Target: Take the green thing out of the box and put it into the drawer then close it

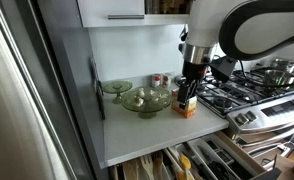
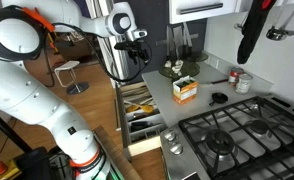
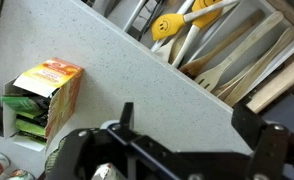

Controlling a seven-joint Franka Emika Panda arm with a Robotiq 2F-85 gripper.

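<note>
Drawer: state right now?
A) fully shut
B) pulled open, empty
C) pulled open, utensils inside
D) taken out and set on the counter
C: in an exterior view the drawer stands pulled out below the counter, and the wrist view shows wooden utensils lying in it.

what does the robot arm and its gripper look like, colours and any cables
The arm is made of bulky rounded white segments with black bands at the joints. In an exterior view a black cable loops beside one black joint. The gripper is all black, with two flat fingers on dark linkages.
</note>
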